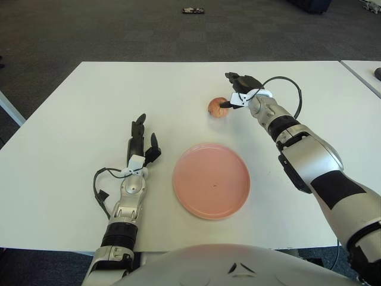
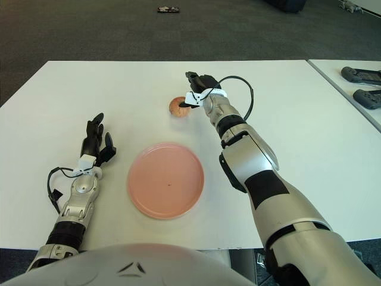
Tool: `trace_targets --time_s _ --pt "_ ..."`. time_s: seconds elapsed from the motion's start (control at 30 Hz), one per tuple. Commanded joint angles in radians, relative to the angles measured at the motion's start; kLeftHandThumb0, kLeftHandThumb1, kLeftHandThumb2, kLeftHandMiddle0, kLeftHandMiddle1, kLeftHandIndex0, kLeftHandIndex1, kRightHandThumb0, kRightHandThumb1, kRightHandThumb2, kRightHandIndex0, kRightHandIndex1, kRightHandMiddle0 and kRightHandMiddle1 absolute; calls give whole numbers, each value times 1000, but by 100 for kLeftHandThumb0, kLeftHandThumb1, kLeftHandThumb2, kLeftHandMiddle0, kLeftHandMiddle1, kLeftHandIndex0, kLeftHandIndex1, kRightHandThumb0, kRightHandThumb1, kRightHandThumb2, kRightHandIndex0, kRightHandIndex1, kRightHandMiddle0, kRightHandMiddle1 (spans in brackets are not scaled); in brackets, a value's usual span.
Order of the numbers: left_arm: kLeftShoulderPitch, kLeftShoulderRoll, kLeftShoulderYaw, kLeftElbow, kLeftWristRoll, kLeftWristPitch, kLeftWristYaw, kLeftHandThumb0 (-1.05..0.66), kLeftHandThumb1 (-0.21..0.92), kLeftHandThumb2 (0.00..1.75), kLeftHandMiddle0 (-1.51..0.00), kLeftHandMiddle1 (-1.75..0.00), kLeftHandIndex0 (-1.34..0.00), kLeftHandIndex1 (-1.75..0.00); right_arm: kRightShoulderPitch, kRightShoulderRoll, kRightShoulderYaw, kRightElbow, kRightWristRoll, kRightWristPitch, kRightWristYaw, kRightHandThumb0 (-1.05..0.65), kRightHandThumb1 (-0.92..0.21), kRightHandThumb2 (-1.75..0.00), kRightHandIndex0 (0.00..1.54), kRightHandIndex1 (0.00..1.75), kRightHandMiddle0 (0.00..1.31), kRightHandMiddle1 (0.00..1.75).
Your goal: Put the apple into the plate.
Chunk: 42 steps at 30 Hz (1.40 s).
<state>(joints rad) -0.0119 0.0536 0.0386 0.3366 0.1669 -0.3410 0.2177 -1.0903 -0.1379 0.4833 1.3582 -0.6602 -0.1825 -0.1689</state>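
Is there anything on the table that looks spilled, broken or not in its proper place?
Nothing stands out. The apple sits whole on the white table, beyond the pink plate, which lies flat with nothing in it. The right hand is at the apple; the left hand shows left of the plate.

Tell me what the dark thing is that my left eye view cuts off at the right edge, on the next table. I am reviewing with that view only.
Observer: The right eye view shows more of it. It is a dark handheld device, something like a controller, lying on the neighbouring table.
Operator: Is it the only thing on that table?
Observer: No. A second, similar dark device lies nearer the robot on the same table, entirely outside your view.
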Motion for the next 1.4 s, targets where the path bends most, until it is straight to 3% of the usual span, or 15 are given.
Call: trace_targets --time_s 0.0,0.47,0.73,1.37 --pt "4 -2 0 -4 6 -3 10 -85 92 92 -23 -6 0 -60 8 10 11 7 -12 12 16 -105 -92 -27 0 0 0 0" --pt "15 -8 -1 -13 11 -2 24 -86 92 92 -23 -6 0 -61 46 54 72 25 -56 58 43 -105 -92 -22 0 0 0 0" --pt "16 -10 -1 -8 9 -9 27 -85 92 90 -24 -7 0 -63 52 65 79 27 -55 69 48 -105 -91 -11 0 0 0 0" --pt "14 -16 -12 -11 13 -7 31 -84 92 92 -22 -6 0 -58 48 84 101 31 -64 79 54 -105 -92 -8 0 0 0 0"
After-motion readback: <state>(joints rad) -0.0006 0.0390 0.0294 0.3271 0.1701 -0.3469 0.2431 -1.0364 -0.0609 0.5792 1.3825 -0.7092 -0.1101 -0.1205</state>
